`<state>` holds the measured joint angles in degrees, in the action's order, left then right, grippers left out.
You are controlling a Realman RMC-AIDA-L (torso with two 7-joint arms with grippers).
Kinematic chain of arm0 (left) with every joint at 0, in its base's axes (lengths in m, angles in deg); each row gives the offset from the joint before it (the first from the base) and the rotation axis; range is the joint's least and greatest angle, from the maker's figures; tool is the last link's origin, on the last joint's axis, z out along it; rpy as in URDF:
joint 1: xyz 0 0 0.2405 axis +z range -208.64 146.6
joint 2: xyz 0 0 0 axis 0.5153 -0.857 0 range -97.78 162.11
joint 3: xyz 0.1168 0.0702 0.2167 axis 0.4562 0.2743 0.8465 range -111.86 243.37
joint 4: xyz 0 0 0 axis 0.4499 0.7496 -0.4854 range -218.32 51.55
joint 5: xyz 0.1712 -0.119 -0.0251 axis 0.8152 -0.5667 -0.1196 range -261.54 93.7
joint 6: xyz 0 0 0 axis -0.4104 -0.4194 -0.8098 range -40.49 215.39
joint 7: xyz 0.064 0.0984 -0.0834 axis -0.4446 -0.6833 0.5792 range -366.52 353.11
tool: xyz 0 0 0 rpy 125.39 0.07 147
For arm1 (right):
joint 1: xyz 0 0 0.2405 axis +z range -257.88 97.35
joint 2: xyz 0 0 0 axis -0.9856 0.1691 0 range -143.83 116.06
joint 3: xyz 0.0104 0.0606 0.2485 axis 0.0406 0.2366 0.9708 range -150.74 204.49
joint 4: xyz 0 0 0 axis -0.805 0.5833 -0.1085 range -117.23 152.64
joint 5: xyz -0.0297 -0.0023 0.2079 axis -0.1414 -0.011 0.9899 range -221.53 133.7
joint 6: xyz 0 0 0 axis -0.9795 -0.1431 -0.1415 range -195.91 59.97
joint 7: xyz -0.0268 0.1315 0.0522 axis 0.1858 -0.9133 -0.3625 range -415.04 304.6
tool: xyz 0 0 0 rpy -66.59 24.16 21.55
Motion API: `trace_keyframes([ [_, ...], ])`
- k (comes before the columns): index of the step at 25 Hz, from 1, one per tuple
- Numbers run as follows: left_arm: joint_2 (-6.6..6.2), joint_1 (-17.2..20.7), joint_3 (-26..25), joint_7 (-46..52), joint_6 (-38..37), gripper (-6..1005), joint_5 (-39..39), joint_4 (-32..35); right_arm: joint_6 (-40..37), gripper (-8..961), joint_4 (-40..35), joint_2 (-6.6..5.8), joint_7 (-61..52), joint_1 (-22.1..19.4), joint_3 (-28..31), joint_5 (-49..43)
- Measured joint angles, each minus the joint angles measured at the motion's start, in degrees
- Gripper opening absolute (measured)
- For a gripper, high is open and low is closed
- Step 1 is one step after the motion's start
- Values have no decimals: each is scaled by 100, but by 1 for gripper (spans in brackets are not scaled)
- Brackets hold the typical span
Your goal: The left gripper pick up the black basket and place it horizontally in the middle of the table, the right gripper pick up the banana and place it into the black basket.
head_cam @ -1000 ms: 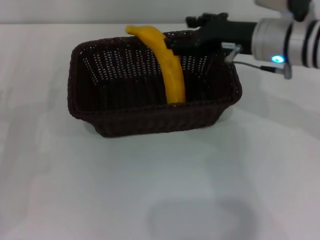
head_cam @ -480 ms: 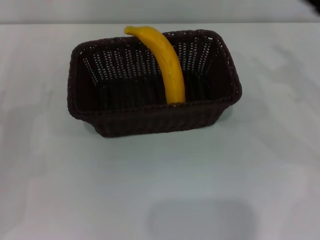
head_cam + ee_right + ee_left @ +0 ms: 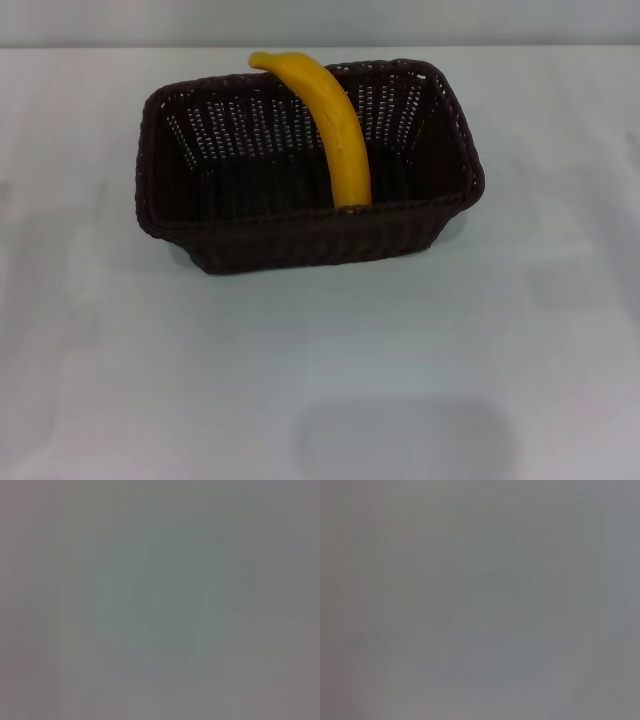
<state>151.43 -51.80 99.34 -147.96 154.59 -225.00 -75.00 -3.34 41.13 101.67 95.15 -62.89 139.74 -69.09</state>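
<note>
The black basket (image 3: 250, 240) stands lengthwise across the middle of the white table (image 3: 320, 360) in the head view. The yellow banana (image 3: 335, 130) lies inside it, its lower end down behind the near wall and its upper end resting over the far rim. Neither gripper shows in the head view. Both wrist views show only a plain grey surface, with no fingers, basket or banana in them.
A faint grey shadow (image 3: 400, 440) lies on the table near the front edge. Nothing else stands on the table around the basket.
One second ago the right arm reached over the basket's far right corner beside the banana; it has since drawn back out of view. Basket and banana have not moved.
</note>
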Motion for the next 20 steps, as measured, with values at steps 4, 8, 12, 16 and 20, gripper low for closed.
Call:
trace_keyframes([
  [4, 12, -50, 25, -654, 292, 881, 31, -202, -242, 875, -226, -5, 169, -3, 19, 31],
  [8, 19, -51, 6, -916, 599, 881, 16, -393, -267, 875, -303, -1, 193, -7, 20, 154],
  [12, 19, -67, 25, -919, 707, 881, 25, -433, -172, 875, -329, -9, 318, 4, -21, 181],
  [16, 23, -111, 26, -864, 822, 881, 26, -551, -206, 875, -331, -21, 308, 40, 4, 200],
  [20, 27, -135, 26, -944, 1007, 881, 30, -609, -213, 875, -309, -24, 327, 57, 34, 213],
])
